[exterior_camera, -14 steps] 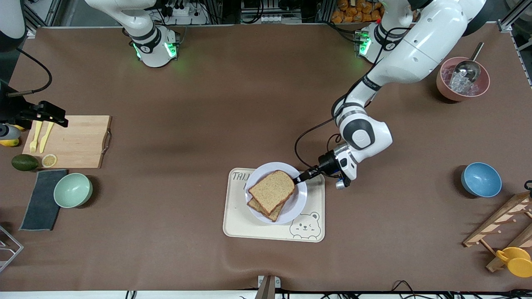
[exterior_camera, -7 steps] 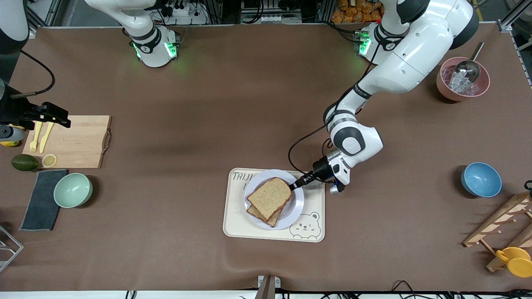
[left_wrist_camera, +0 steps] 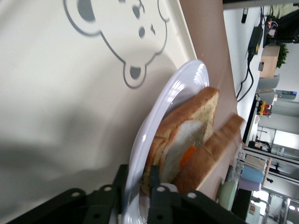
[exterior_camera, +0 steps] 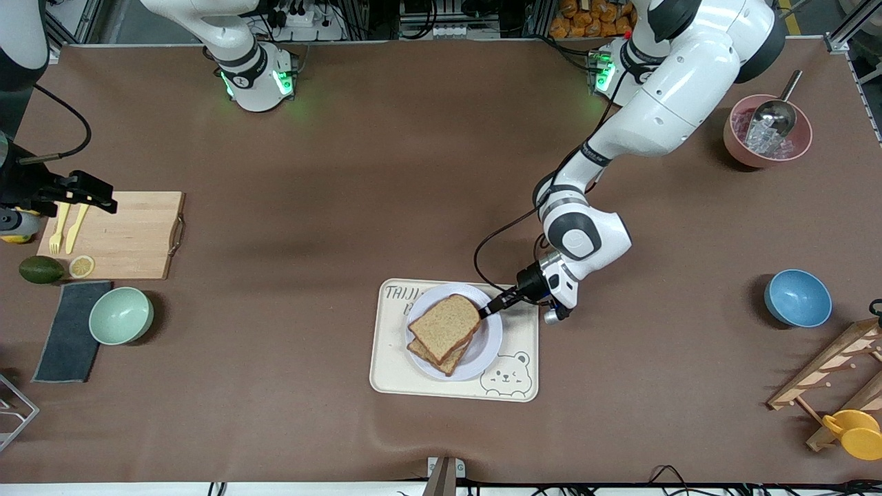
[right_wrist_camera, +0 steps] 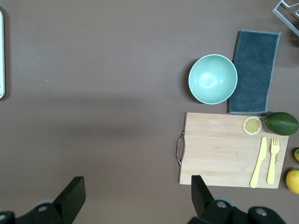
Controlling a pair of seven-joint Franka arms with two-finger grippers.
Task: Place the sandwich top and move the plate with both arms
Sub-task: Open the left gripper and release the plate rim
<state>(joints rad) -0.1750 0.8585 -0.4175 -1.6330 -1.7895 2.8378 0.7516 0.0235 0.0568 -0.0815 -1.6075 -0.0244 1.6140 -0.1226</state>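
The sandwich top (exterior_camera: 445,327), a plain brown slice, lies on a lower slice on the pale plate (exterior_camera: 486,342). The plate sits on the cream bear tray (exterior_camera: 413,379). My left gripper (exterior_camera: 490,308) is opening at the plate's rim at the edge toward the left arm's end. In the left wrist view its jaws (left_wrist_camera: 138,186) are opening around the rim (left_wrist_camera: 173,98), and the sandwich top (left_wrist_camera: 217,147) leans on the slice that bears the egg (left_wrist_camera: 184,147). My right gripper (exterior_camera: 93,193) hangs open and empty over the cutting board's end, its jaws wide apart in the right wrist view (right_wrist_camera: 135,189).
A wooden cutting board (exterior_camera: 124,234) with a yellow fork and knife, a mint bowl (exterior_camera: 120,315) and a dark cloth (exterior_camera: 69,331) lie at the right arm's end. A blue bowl (exterior_camera: 797,297), a pink ice bowl (exterior_camera: 766,131) and a wooden rack (exterior_camera: 827,372) stand at the left arm's end.
My left gripper has moved the plate with the sandwich a little nearer to the front camera, over the tray. The right gripper has barely moved.
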